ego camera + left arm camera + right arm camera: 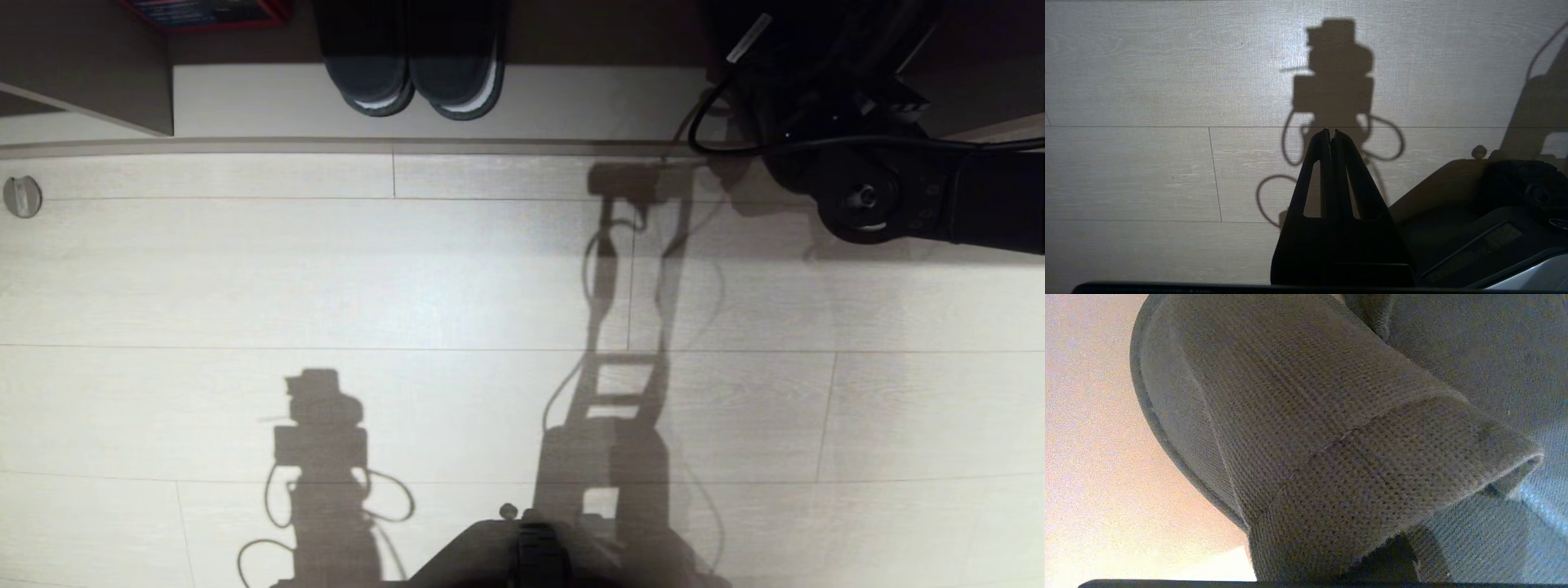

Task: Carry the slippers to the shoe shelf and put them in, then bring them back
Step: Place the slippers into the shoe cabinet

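slippers (pixel 1306 437): grey-blue woven pair, filling the right wrist view; wide band of the nearer one arched up across the front, second one just beside it, touching or overlapping. Hidden in the head view behind the right arm.
slippers location: apparently at the right-hand end of the shoe shelf, where the arm reaches in; resting on the plank or lifted, cannot tell.
right gripper (pixel 1386 561): closed all the way, only a dark tip visible under the band's edge; looks pinched on the band of the nearer slipper, contact point mostly covered by fabric.
right arm (pixel 898 188): coming in from the right edge of the head view, wrist over the shelf's front lip, black cable (pixel 710 122) looping beside it.
shoe shelf (pixel 571 98): along the top of the head view, pale base plank, taupe divider panel (pixel 90 73) at far left.
other shoes (pixel 412 73): dark slides with pale edges, side by side on the base plank, left of centre, well apart from the right arm.
red-edged item (pixel 204 12): in the shelf at top left, cut off by the frame.
left gripper (pixel 1331 131): fingers pressed together, holding nothing, hanging over the floor next to the robot base (pixel 522 555).
floor (pixel 245 278): pale wood-look planks, shadows of both arms on it, small round disc (pixel 22 196) near the left edge.
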